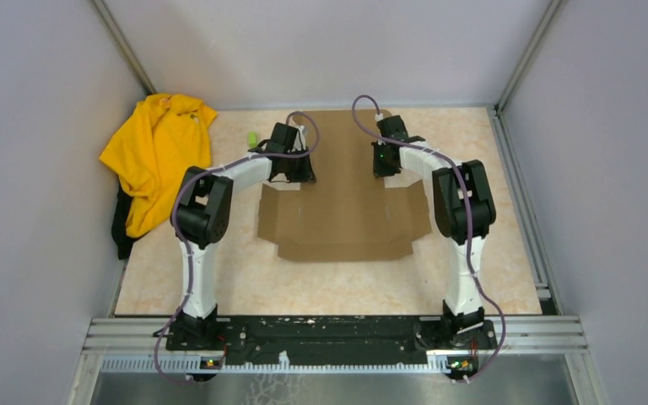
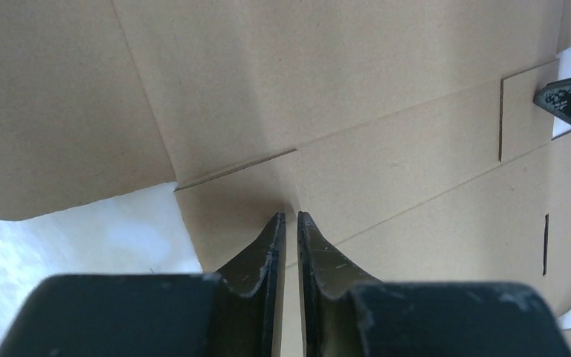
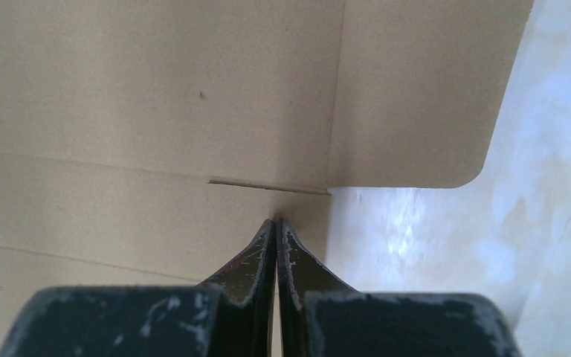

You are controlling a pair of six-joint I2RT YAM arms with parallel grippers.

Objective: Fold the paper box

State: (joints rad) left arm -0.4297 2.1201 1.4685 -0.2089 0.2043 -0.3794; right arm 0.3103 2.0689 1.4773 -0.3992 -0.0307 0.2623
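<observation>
White-and-black arms (image 1: 196, 272), purple cables (image 1: 354, 108), scuffed dark fingers (image 2: 265, 251)

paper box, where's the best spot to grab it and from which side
Judging by its pose, the rounded side flap, at its free edge, coming low from the left over the table. The paper box lies flat, so no face can be pinched from above; an open gap frees that flap from the next side flap, so it should lift on its crease.
</observation>
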